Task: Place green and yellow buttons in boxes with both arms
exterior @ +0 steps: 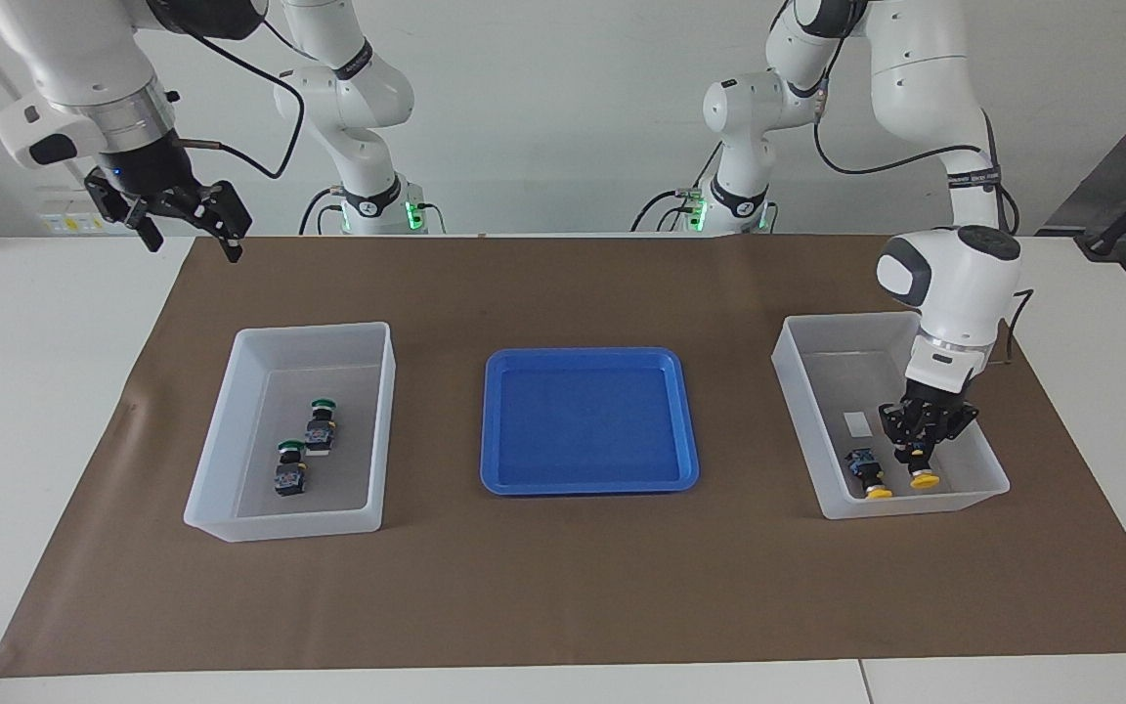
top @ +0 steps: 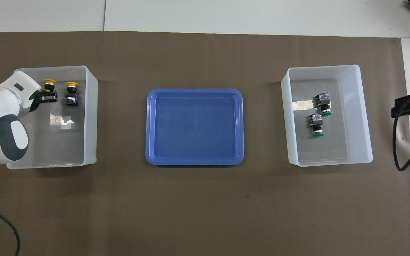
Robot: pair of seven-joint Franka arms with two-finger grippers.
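Note:
My left gripper (exterior: 918,453) is down inside the translucent box (exterior: 802,411) at the left arm's end, shut on the black body of a yellow button (exterior: 924,479). In the overhead view the gripper (top: 49,97) hides the body and only this button's cap (top: 50,83) shows. A second yellow button (exterior: 866,471) lies beside it in the same box (top: 91,117). Two green buttons (exterior: 321,425) (exterior: 290,466) lie in the other box (exterior: 216,440) at the right arm's end. My right gripper (exterior: 190,240) is open and empty, raised over the table's edge near that box.
An empty flat blue tray (exterior: 589,420) sits in the middle of the brown mat, between the two boxes. Each box has a small white label (top: 303,105) on its floor. The right gripper (top: 409,106) just shows at the overhead view's edge.

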